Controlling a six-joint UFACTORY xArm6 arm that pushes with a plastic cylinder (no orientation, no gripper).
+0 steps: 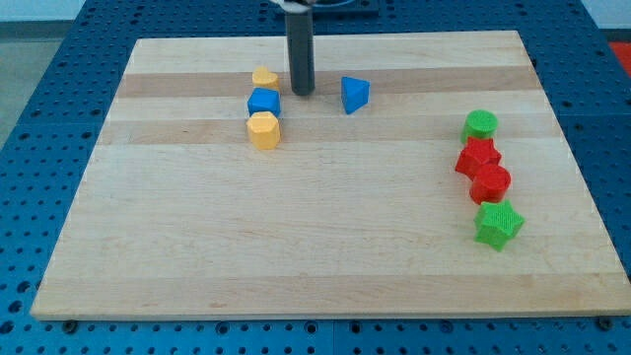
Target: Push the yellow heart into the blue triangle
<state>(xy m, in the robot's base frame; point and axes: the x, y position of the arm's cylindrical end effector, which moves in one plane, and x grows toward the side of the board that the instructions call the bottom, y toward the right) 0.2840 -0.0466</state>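
Yellow heart (pixel 263 76) lies near the top of the wooden tabletop (pixel 325 247), just above a blue block (pixel 263 101), with a yellow block (pixel 263 129) of unclear shape below that. The blue triangle (pixel 355 94) sits apart to the view's right. My tip (pixel 302 93) stands between heart and triangle, just to the heart's right and touching neither, as far as I can tell. I judge this as the approach step: pushing has not begun, since the tip is on the wrong side. The next move calls for rounding the heart to its left, then driving rightward. The rod stands upright, descending from the top edge. The tool has no jaws to open or close; it grips nothing.
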